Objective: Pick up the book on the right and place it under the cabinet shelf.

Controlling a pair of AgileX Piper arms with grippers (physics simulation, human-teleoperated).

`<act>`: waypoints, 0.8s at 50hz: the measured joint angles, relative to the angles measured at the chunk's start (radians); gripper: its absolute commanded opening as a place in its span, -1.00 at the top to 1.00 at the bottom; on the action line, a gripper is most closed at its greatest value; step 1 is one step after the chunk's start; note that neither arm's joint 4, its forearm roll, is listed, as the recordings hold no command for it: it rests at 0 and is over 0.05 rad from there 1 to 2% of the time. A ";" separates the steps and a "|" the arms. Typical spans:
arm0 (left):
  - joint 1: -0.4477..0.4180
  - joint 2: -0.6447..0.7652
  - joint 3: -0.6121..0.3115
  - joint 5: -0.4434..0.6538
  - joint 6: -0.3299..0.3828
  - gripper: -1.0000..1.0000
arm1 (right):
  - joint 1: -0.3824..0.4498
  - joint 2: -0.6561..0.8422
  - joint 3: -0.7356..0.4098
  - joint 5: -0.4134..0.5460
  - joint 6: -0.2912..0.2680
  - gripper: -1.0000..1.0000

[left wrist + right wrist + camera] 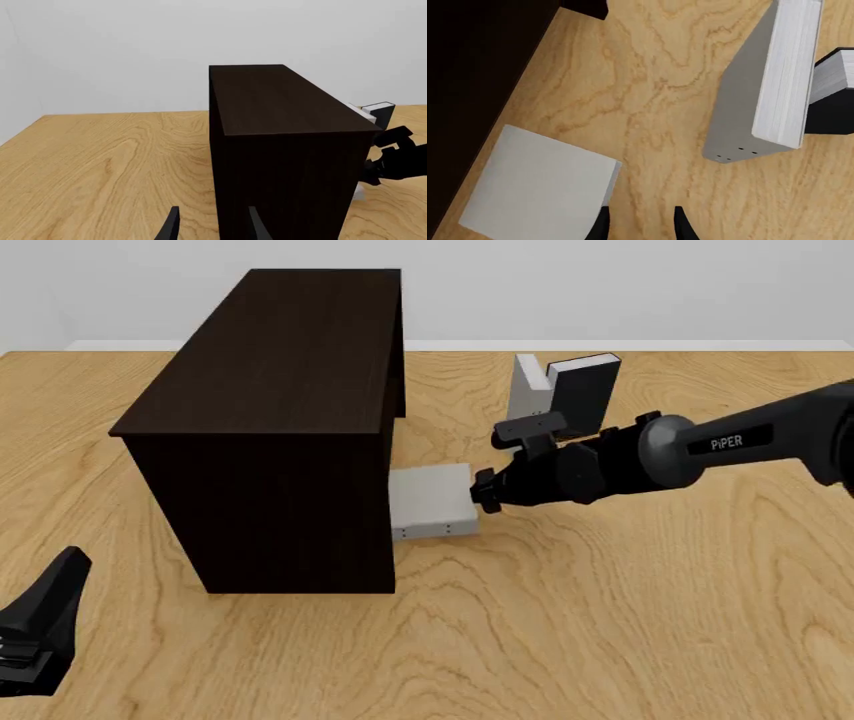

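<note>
Cabinet shelf [274,430] stands left of centre on the table [601,620]. Right arm [721,445] reaches in toward it. The book [434,502] lies flat, left edge tucked under the cabinet's overhang, touching its side. Right gripper [486,490] sits just off the book's right edge, fingers [602,225] spread, holding nothing. Left gripper [40,630] parked near-left, fingers apart.

light wood table [641,620], dark cabinet [274,430], grey book [434,502] flat beside it, two upright books [567,390] behind
</note>
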State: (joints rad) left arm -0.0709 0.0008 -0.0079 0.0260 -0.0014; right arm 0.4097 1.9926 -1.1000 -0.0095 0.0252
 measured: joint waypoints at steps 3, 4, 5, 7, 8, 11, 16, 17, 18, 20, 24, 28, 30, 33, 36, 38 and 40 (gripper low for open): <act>0.000 0.000 0.000 0.001 0.000 -1.00 | 0.002 0.007 -0.013 0.006 0.002 -1.00; 0.000 0.000 0.000 0.001 0.000 -1.00 | 0.003 0.009 -0.017 0.008 0.003 -1.00; 0.000 0.000 0.000 0.001 0.000 -1.00 | 0.004 0.011 -0.021 0.010 0.004 -1.00; 0.000 0.000 0.000 0.002 0.000 -1.00 | 0.006 0.015 -0.029 0.014 0.005 -1.00; 0.000 0.000 0.000 0.002 0.000 -1.00 | 0.007 0.017 -0.034 0.016 0.006 -1.00; 0.000 0.000 0.000 0.002 -0.001 -1.00 | 0.011 0.024 -0.046 0.022 0.009 -1.00; 0.000 0.000 0.000 0.003 -0.001 -1.00 | 0.017 0.036 -0.065 0.029 0.015 -1.00; 0.000 0.000 0.000 0.003 -0.001 -1.00 | 0.019 0.038 -0.068 0.030 0.017 -1.00; 0.000 0.000 0.000 0.003 -0.001 -1.00 | 0.020 0.040 -0.071 0.032 0.018 -1.00; 0.000 0.000 0.000 0.004 -0.001 -1.00 | 0.024 0.045 -0.079 0.035 0.020 -1.00; 0.000 0.000 -0.001 0.004 -0.001 -1.00 | 0.031 0.054 -0.093 0.042 0.024 -1.00; 0.000 0.000 -0.001 0.004 -0.001 -1.00 | 0.039 0.062 -0.106 0.049 0.028 -1.00; 0.000 0.000 -0.001 0.004 -0.001 -1.00 | 0.043 0.066 -0.112 0.051 0.030 -1.00; 0.000 0.000 -0.001 0.004 -0.001 -1.00 | 0.050 0.071 -0.119 0.055 0.033 -1.00; 0.000 0.000 -0.001 0.004 -0.001 -1.00 | 0.057 0.075 -0.125 0.058 0.036 -1.00; 0.000 0.000 -0.001 0.004 -0.001 -1.00 | 0.061 0.077 -0.130 0.061 0.038 -1.00; 0.000 0.000 -0.001 0.004 -0.001 -1.00 | 0.065 0.079 -0.134 0.063 0.039 -1.00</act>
State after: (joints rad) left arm -0.0709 0.0013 -0.0085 0.0303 -0.0025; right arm 0.4749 2.0715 -1.2339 0.0535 0.0643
